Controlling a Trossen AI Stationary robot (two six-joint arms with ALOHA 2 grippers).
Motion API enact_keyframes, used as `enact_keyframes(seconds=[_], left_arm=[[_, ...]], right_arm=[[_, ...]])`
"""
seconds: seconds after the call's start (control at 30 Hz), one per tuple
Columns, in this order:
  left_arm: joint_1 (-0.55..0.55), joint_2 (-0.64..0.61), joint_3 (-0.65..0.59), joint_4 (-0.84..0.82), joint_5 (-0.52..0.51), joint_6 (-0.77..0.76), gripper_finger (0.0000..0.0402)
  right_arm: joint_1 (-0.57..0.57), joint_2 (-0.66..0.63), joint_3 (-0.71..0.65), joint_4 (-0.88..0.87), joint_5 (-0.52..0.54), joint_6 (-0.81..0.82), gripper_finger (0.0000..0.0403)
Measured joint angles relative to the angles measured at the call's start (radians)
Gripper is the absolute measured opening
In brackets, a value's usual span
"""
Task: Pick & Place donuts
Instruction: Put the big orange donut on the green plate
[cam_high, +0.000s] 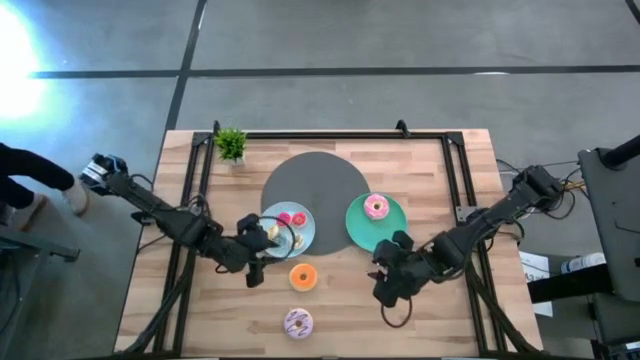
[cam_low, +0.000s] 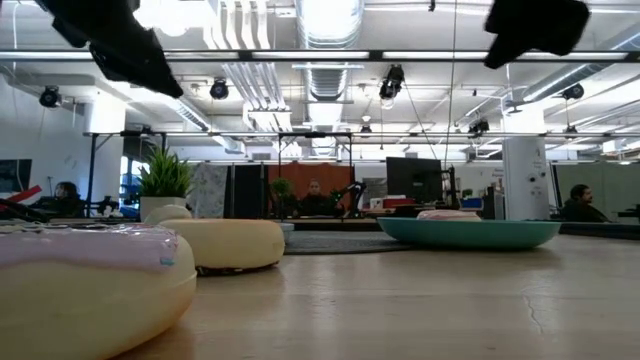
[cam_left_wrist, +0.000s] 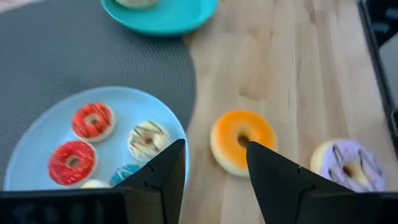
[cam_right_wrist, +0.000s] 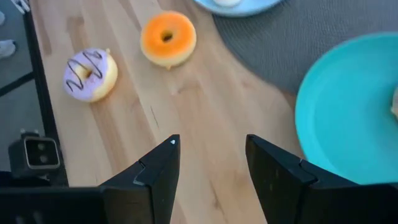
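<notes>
Left gripper (cam_high: 254, 262): fingers spread with nothing between them, hanging over the near rim of the light blue plate (cam_high: 304, 236); its own wrist view shows the dark fingers (cam_left_wrist: 163, 180) parted above that rim.

Right gripper (cam_high: 390, 283): fingers likewise apart and holding nothing, over bare wood just to the near side of the green plate (cam_high: 356, 225); its fingers (cam_right_wrist: 155, 174) frame only table planks.

Light blue plate: lies at the near edge of the grey disc (cam_high: 315, 180), partly on it. It carries several tiny donuts: two red-pink ones (cam_left_wrist: 92, 121) side by side, a white one with dark stripes (cam_left_wrist: 147, 139), and others half hidden behind the left fingers.

Orange donut (cam_high: 303, 277): on the wood, just near-side of the light blue plate, free of both grippers.

White-purple donut (cam_high: 298, 323): on the wood, beyond the orange donut from the light blue plate, near the table's front edge.

Green plate: beside the light blue plate, at the grey disc's right edge; the pink donut (cam_high: 376, 207) lies on it.

Potted plant (cam_high: 231, 145): far corner of the table (cam_high: 450, 320), past the grey disc from the light blue plate.
</notes>
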Motion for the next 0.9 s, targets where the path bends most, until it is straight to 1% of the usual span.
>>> enact_keyframes(seconds=[0.1,0.23,0.33,0.43,0.57,0.73,0.83,0.9], left_arm=[[-0.022,0.064,-0.001,0.028,0.036,0.022,0.0145],[-0.053,0.196,0.02,0.082,0.103,0.032,0.0145],[-0.071,0.302,0.071,0.094,0.114,0.066,0.0145],[-0.075,0.411,0.146,0.093,0.113,0.098,0.0145],[-0.075,0.524,0.28,0.059,0.109,0.12,0.0145],[-0.077,0.651,0.445,-0.075,0.099,0.193,0.0145],[-0.075,0.717,0.502,-0.15,0.083,0.195,0.0145],[-0.073,0.754,0.515,-0.192,0.062,0.171,0.0145]], right_arm=[[0.037,0.0,0.0,-0.045,0.003,0.044,0.0173],[0.088,0.0,0.0,-0.11,0.025,0.093,0.0173],[0.122,0.0,0.0,-0.152,0.05,0.105,0.0173],[0.142,0.0,0.0,-0.195,0.052,0.104,0.0173],[0.161,0.0,-0.002,-0.204,0.046,0.101,0.0173],[0.18,-0.001,-0.003,-0.204,0.046,0.075,0.0173],[0.182,-0.001,-0.006,-0.205,0.046,0.068,0.0173],[0.183,-0.001,-0.006,-0.204,0.048,0.06,0.0173]])
